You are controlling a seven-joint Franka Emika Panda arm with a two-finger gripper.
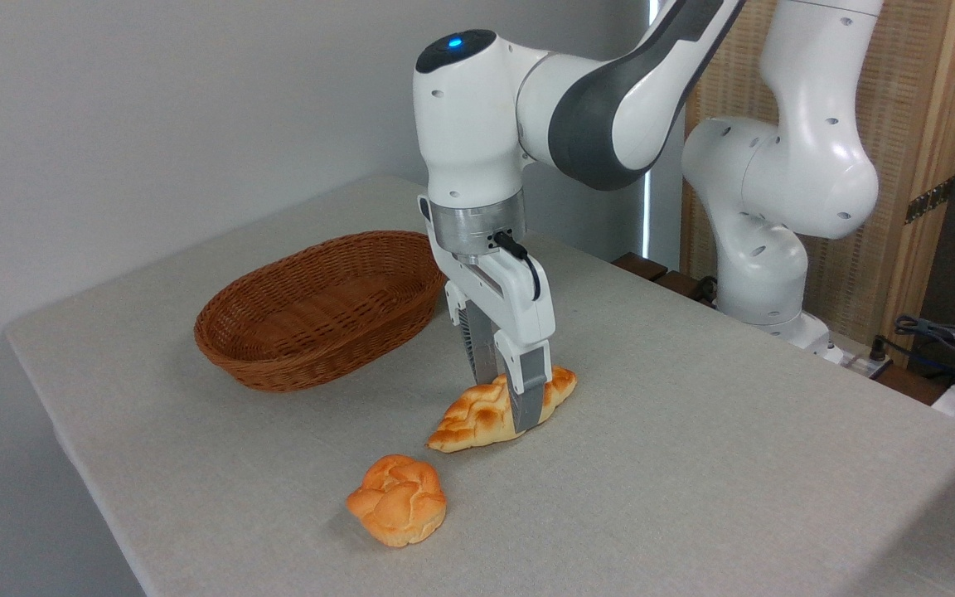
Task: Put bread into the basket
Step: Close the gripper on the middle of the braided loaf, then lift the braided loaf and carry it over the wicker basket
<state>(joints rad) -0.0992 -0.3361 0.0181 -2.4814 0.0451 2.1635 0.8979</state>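
On the grey cloth table [693,464] | tool [511,398] open astride bread [477,419] | basket [320,311] behind | grey wall

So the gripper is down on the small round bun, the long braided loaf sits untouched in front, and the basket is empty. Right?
Not quite. The camera view shows the gripper down on the long braided loaf, its fingers on either side of it; the small round bun sits untouched in front. The basket is empty, as you said.

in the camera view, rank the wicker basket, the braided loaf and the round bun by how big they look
1. oval brown woven wicker basket
2. long golden braided loaf, partly hidden by the pincer
3. small round knotted bun, nearest the camera, yet smallest
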